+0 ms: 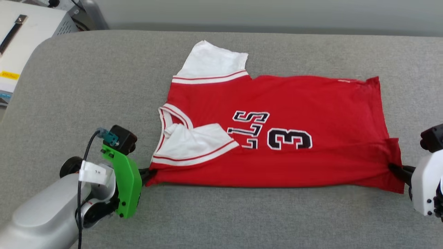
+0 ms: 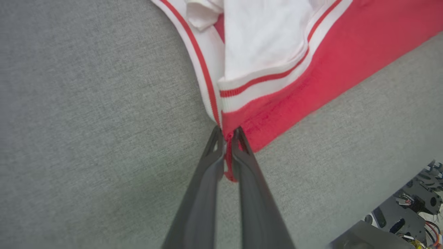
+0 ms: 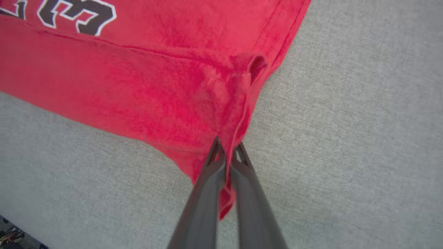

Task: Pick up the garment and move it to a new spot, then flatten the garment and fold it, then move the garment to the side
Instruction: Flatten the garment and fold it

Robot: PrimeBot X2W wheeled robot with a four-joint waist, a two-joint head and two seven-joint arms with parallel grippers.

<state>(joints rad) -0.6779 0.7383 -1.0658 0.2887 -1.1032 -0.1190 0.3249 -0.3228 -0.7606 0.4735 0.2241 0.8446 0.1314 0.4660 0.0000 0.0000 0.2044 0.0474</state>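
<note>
Broadly, a grey fabric-covered bench (image 1: 86,86) with a rounded far-left corner spans the head view, and a pale wall (image 1: 277,12) runs behind its far edge. Beyond that corner stands one white equipment box (image 1: 31,38) with vent slots on its side, a black strap (image 1: 12,33) lying on top and a yellow label (image 1: 9,75) lower down.

One garment (image 1: 277,162) lies on the bench, near the middle and a little toward the robot's right. It is a red jersey spread mostly flat, with its striped neckline toward the robot's left and its hem toward the right. Its two white sleeves have red-and-white trim: one sticks out past the far edge, the other is turned in over the chest. Black-and-white block letters and a single "3" show on the front. A crease runs along the side nearest the robot.

Two arms reach in, one at each near corner. The left pincer (image 1: 144,176), below a green bracket (image 1: 126,183), is clamped narrow on the corner beside the neckline; in its wrist view a strip of red cloth sits pinched between the two dark fingers (image 2: 207,162). The right pincer (image 1: 394,168) is clamped on the hem corner, where bunched red fabric runs down between its fingers (image 3: 207,180).
</note>
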